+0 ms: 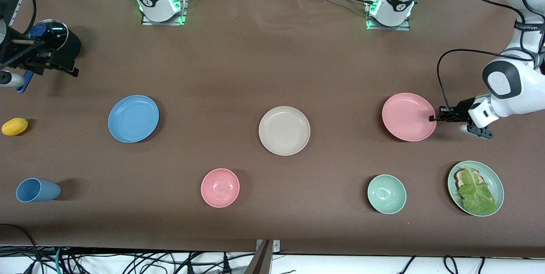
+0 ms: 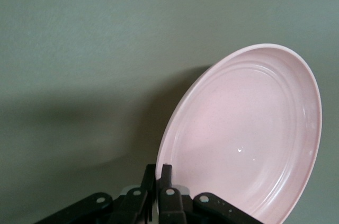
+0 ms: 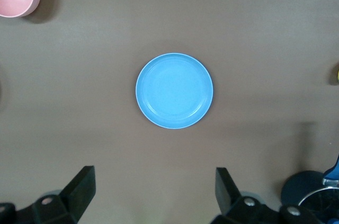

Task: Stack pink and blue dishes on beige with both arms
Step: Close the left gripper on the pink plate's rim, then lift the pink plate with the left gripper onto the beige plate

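Note:
The pink plate [image 1: 406,116] [image 2: 249,134] lies toward the left arm's end of the table. My left gripper [image 1: 433,118] [image 2: 161,173] is shut on its rim, at the edge nearest that end. In the left wrist view a dark shadow spreads beside the plate. The beige plate [image 1: 284,130] sits bare at mid-table. The blue plate [image 1: 133,118] [image 3: 174,90] lies flat toward the right arm's end. My right gripper [image 3: 153,181] hangs high over the table, open and holding nothing, with the blue plate well below it.
Nearer the front camera stand a pink bowl [image 1: 220,187], a green bowl [image 1: 386,194], a green plate [image 1: 451,189] with lettuce, and a blue cup [image 1: 36,190] on its side. A yellow fruit [image 1: 15,126] and a lidded black pot [image 1: 59,40] sit at the right arm's end.

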Controlling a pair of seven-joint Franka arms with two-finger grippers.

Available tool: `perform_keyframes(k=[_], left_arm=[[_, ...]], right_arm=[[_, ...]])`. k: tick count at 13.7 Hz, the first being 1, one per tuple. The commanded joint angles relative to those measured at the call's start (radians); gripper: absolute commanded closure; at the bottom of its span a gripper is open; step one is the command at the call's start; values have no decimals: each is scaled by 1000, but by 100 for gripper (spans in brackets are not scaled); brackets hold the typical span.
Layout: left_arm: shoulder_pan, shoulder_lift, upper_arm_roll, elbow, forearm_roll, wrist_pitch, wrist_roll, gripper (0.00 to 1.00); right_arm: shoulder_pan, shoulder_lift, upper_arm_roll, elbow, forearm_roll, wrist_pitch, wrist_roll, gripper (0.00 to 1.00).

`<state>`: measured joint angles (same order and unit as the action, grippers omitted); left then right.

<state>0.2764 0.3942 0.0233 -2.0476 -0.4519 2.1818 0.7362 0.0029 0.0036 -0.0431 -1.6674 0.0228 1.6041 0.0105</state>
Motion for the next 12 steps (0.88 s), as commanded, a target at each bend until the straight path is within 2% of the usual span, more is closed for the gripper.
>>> perform_keyframes(k=[1,3,7,12], left_arm=[[-16,-47,4,55,8,-97,-12,100],[-22,-55,1,140,83,-195,-95,100],[-48,-60,-9,277,142,-371,-217,100],[-75,-71,-71,287,148,-376,-346,100]], right_arm=[[-1,-28,2,-23,0,-3,-12,0],[-1,-28,2,-23,0,-3,-12,0],[-1,-28,2,-23,0,-3,-12,0],[-1,-28,2,-23,0,-3,-12,0]])
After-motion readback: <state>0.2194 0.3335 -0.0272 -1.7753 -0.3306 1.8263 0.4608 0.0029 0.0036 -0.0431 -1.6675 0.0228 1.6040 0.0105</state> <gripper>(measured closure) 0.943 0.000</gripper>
